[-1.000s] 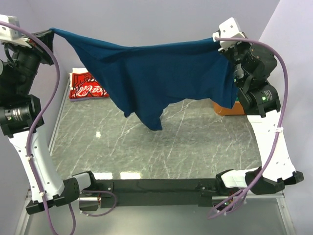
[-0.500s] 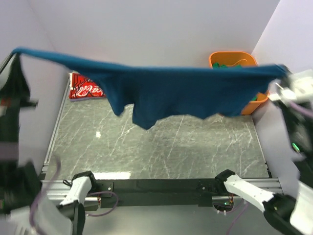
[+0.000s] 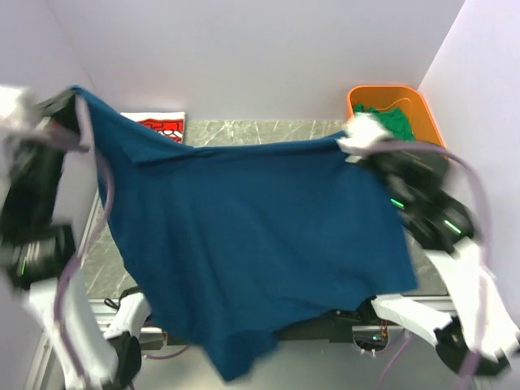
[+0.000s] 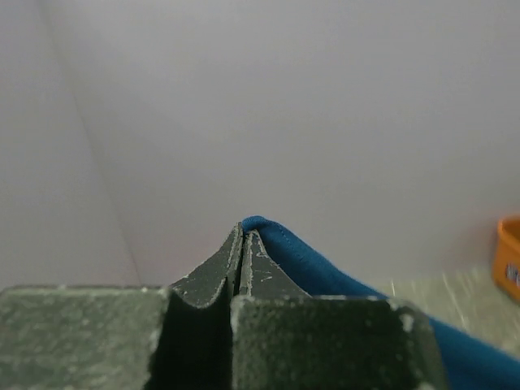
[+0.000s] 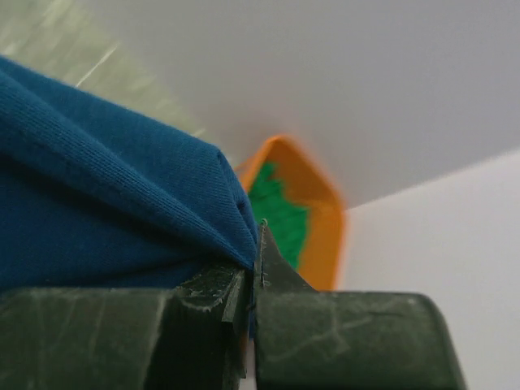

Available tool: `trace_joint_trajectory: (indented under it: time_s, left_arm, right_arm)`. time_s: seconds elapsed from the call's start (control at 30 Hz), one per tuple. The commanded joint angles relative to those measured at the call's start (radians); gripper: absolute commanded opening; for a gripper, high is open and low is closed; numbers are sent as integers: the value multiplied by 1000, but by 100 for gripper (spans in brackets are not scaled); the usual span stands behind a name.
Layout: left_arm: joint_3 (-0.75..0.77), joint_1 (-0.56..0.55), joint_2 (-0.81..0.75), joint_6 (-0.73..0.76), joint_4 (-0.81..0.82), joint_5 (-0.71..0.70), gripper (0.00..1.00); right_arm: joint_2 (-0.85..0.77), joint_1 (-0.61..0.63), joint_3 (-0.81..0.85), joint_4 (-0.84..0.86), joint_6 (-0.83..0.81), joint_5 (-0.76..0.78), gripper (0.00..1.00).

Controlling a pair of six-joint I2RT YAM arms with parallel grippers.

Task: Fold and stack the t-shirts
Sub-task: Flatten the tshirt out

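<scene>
Navy blue cloth t-shirt (image 3: 252, 244) hangs spread in air. Left gripper (image 4: 242, 234) pinches left corner, right gripper (image 5: 257, 242) right corner. Green cloth t-shirt (image 3: 398, 120) in orange plastic tub (image 3: 382, 88), far right.

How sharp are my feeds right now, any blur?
Top external: left arm and right arm smeared by motion blur, the navy blue cloth t-shirt readable. Left wrist: left claw and shirt edge sharp, background soft. Right wrist: right claw and weave crisp; orange plastic tub out of focus.
</scene>
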Motion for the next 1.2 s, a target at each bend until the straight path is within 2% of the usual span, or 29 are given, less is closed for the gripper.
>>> trace_joint_trajectory:
  time_s: [0.0,0.1,0.13,0.23,0.27,0.3,0.33,0.37,0.4,0.43,0.47,0.5,0.53,0.57,0.6,0.63,0.67,0.7,0.73,0.8,0.87,0.9,1.0,1.03,1.07,1.1,1.13,1.17]
  left_arm:
    - [-164,5,113,41,22,61,1]
    - [-300,-24,216,48,104,75,1]
    - [-339,-45,292,52,150,62,1]
    - [-347,-139,444,86,215,29,1]
    - [-327,-171,567,86,259,27,1]
    - [-249,-185,642,75,273,18,1]
    - [-180,-196,723,63,273,3,1]
    - [-90,-217,909,57,222,-7,1]
    - [116,-225,1006,52,194,-20,1]
    - [243,-227,1108,49,157,-43,1]
    - [390,-228,1312,63,90,-62,6]
    - [549,-230,1413,60,-47,-79,17]
    - [841,-225,1502,61,-109,-93,36]
    - [927,-225,1603,81,-142,-126,59]
    - [948,-222,1601,86,-138,-136,64]
    - [804,-217,1499,121,-107,-122,66]
    - [672,-211,1421,155,-57,-107,73]
    - [400,-208,1338,170,9,-103,79]
    - [300,-205,1204,186,75,-94,83]
    - [142,-190,1109,213,40,-15,89]
    - [65,-161,988,215,-45,50,87]
    - [-7,-145,945,235,-81,176,85]
    - [-162,-121,785,374,-248,301,81]
    - [-190,-121,730,426,-309,321,80]
    - [-217,-121,709,542,-454,349,77]
    - [-285,-121,687,590,-507,354,75]
    - [-323,-122,643,632,-547,343,73]
    - [-366,-121,618,690,-597,326,72]
  right_arm:
    - [122,-2,-96,52,63,-58,0]
    - [252,-6,-172,85,87,-106,0]
    - [292,-22,-198,103,92,-138,0]
    - [495,-68,-160,167,129,-190,2]
    - [559,-107,-127,192,156,-213,6]
    - [704,-126,-29,194,167,-213,9]
    - [789,-141,40,189,176,-207,19]
    - [872,-175,120,150,193,-193,31]
    - [1041,-187,303,122,207,-169,41]
    - [1125,-204,414,82,219,-153,60]
    - [1202,-221,529,-34,242,-140,62]
    - [1324,-254,767,-112,251,-153,63]
    - [1369,-268,867,-181,265,-171,69]
    - [1394,-281,934,-290,282,-187,89]
    - [1388,-298,973,-331,285,-219,89]
    - [1358,-304,935,-366,279,-262,89]
    - [1309,-310,864,-378,271,-288,89]
    - [1181,-315,667,-369,268,-343,89]
    - [1111,-313,562,-350,261,-366,89]
    - [923,-310,291,-319,235,-420,88]
    - [830,-295,163,-345,233,-471,85]
    - [758,-289,69,-360,227,-493,83]
    - [644,-269,-109,-391,221,-534,73]
    - [624,-261,-146,-398,230,-526,64]
    - [609,-246,-183,-392,248,-512,61]
    - [587,-241,-239,-392,259,-508,59]
    - [580,-241,-264,-400,264,-512,53]
    - [569,-241,-290,-386,293,-503,52]
